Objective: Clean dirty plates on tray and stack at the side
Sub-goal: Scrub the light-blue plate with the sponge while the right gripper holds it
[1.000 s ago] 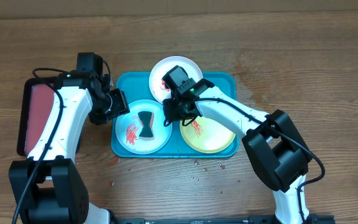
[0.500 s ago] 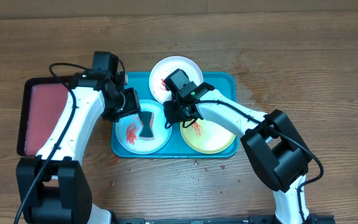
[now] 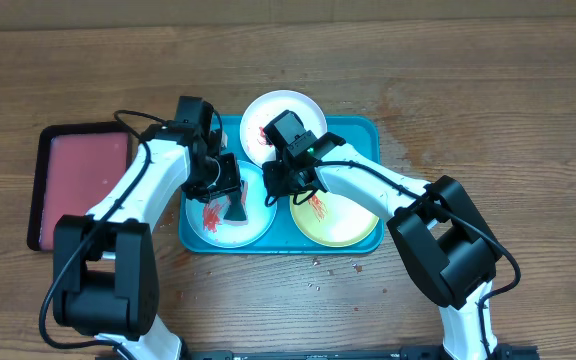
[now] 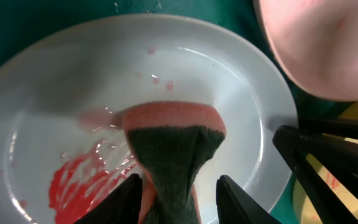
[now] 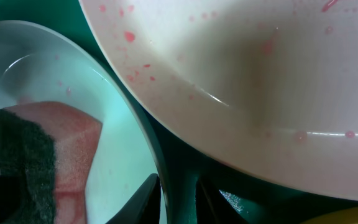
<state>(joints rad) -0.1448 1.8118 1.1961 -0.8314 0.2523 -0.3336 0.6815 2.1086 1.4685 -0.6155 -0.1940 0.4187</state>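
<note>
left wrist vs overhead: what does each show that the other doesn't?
Left wrist only: the left pincer straddling the sponge, with a gap on one side. Overhead only: the pink tray, the whole yellow-green plate, the blue tray in outline. Both: the blue plate with the sponge and red smear on it.

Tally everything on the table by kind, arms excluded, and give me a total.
Plates: 3 (white-rimmed plate, pale blue plate, yellow-green plate)
Trays: 2 (turquoise tray, black-rimmed tray)
Sponges: 1 (sponge, lying on the pale blue plate)
Total: 6
</note>
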